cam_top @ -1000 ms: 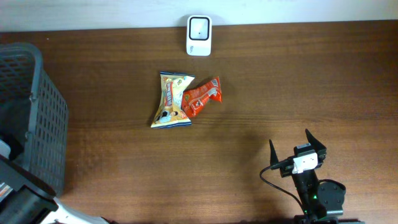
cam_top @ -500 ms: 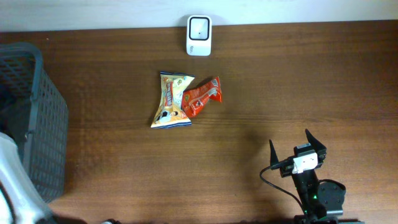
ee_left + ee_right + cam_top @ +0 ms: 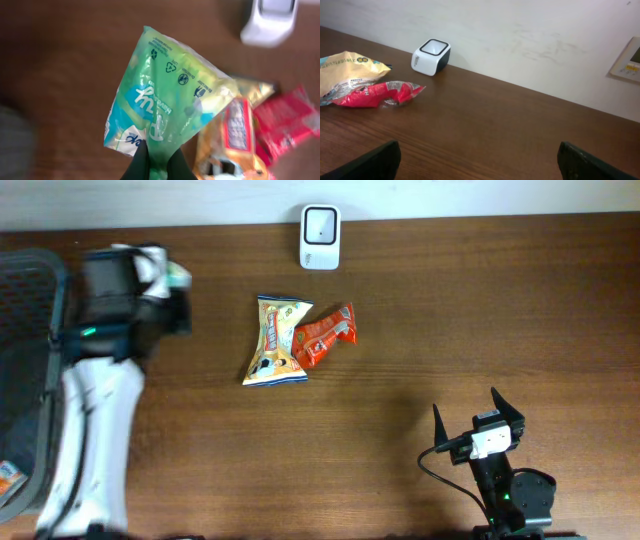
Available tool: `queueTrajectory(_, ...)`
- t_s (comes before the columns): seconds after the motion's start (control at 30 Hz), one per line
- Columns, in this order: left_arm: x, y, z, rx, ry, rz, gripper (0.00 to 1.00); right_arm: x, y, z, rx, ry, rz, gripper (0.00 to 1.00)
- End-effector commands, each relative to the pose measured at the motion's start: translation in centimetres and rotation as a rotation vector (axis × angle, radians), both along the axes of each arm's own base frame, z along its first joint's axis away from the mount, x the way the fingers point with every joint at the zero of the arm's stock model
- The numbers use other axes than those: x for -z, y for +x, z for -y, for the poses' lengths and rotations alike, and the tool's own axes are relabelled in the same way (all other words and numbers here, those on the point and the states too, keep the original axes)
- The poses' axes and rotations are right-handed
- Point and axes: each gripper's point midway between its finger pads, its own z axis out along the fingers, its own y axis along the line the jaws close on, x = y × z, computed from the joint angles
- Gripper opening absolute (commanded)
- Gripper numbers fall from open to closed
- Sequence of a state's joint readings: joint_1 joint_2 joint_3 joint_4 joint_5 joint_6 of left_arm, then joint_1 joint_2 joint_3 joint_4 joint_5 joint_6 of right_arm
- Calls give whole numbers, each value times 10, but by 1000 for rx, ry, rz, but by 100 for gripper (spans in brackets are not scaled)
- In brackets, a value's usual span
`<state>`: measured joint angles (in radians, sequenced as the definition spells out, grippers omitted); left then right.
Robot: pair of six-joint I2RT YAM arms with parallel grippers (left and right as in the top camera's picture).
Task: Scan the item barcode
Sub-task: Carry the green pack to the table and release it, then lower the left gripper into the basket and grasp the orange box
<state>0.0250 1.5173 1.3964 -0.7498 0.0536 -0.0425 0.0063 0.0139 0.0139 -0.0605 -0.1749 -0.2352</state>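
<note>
My left gripper (image 3: 159,155) is shut on the bottom corner of a green and white snack packet (image 3: 165,95), held up above the table. Overhead, the left gripper (image 3: 172,280) hangs at the far left of the table, left of the other packets, and the green packet (image 3: 177,275) barely shows there. The white barcode scanner (image 3: 320,223) stands at the table's back edge and shows in the left wrist view as the scanner (image 3: 270,22). My right gripper (image 3: 468,415) stands open near the front right, holding nothing.
A yellow snack packet (image 3: 275,340) and a red packet (image 3: 325,333) lie touching mid-table, in front of the scanner. A dark mesh basket (image 3: 25,360) stands at the left edge. From the right wrist, the scanner (image 3: 431,56) sits by the white wall.
The left arm has swung up out of the basket area and over the table's left part, carrying the green packet. The right arm has not moved.
</note>
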Motion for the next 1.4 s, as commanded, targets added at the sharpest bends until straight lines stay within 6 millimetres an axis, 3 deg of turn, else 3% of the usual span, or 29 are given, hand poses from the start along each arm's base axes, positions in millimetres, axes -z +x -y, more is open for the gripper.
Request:
queueTrajectory(0.0,86,-2,36,2,-57,-226,0,3,0,0,1,7,-5,99)
queueTrajectory(0.13,144,-5,48,-23,-73,-375,0,3,0,0,1,7,-5,99)
queueTrajectory(0.2,163,-7,58,-2,-114,-426,7,3,0,0,1,7,-5,99)
queueTrajectory(0.3,170,-10,71,33,-182,-458,45,3,0,0,1,7,-5,99)
queueTrajectory(0.4,159,-4,71,49,-182,-428,66,3,0,0,1,7,-5,99)
queueTrajectory(0.53,101,21,46,3,-181,-297,75,3,0,0,1,7,-5,99)
queueTrajectory(0.6,47,33,23,-40,-186,-183,77,3,0,0,1,7,-5,99)
queueTrajectory(0.7,-30,37,-18,-114,-184,-15,78,3,0,0,1,7,-5,99)
queueTrajectory(0.73,-54,34,-35,-151,-173,38,79,3,0,0,1,7,-5,99)
queueTrajectory(0.8,-108,13,-87,-287,-111,163,81,3,0,0,1,7,-5,98)
queueTrajectory(0.87,-131,-12,-125,-402,-60,217,81,3,0,0,1,7,-5,99)
queueTrajectory(0.9,-140,-37,-158,-514,-12,225,81,3,0,0,1,7,-5,99)
queueTrajectory(1.03,-124,-88,-223,-756,42,140,80,3,0,0,1,7,-5,99)
queueTrajectory(1.13,-73,-123,-263,-955,-32,41,82,3,0,0,1,7,-5,99)
queueTrajectory(1.17,-36,-142,-281,-1026,-39,-35,81,3,0,0,1,7,-5,99)
queueTrajectory(1.37,58,-192,-305,-1173,-14,-223,75,3,0,0,1,7,-5,99)
